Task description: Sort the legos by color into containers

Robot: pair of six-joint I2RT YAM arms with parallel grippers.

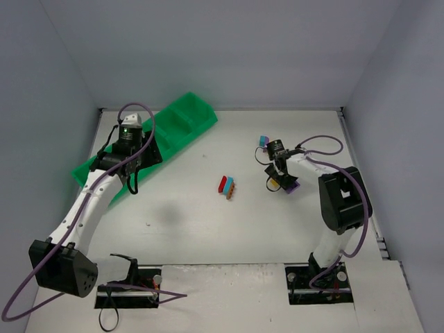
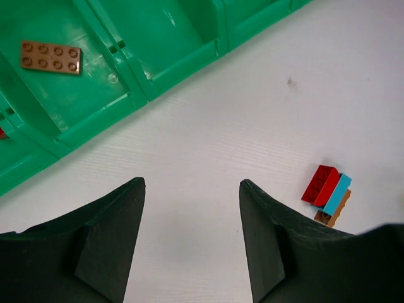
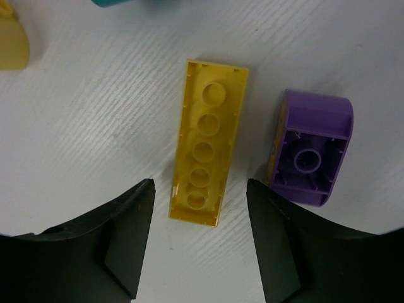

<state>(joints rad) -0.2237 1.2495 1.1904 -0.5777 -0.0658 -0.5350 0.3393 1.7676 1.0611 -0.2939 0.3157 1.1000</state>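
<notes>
The green tray (image 1: 186,116) lies at the back left, and its compartments fill the top left of the left wrist view (image 2: 164,38). A brown-orange flat brick (image 2: 50,57) lies in one compartment. My left gripper (image 1: 130,173) hovers open and empty (image 2: 192,186) over bare table beside the tray. A red, teal and brown stack (image 1: 227,186) lies mid-table (image 2: 328,192). My right gripper (image 1: 279,179) is open (image 3: 199,183) and low, with the near end of an upside-down yellow brick (image 3: 208,142) between its fingertips. An upside-down purple brick (image 3: 309,148) lies just to its right (image 1: 292,187).
A purple and teal brick (image 1: 263,142) sits behind the right gripper. A teal edge (image 3: 120,2) and a pale yellow piece (image 3: 9,44) show at the top left of the right wrist view. A red sliver (image 2: 2,132) shows in a neighbouring compartment. Grey walls enclose the table.
</notes>
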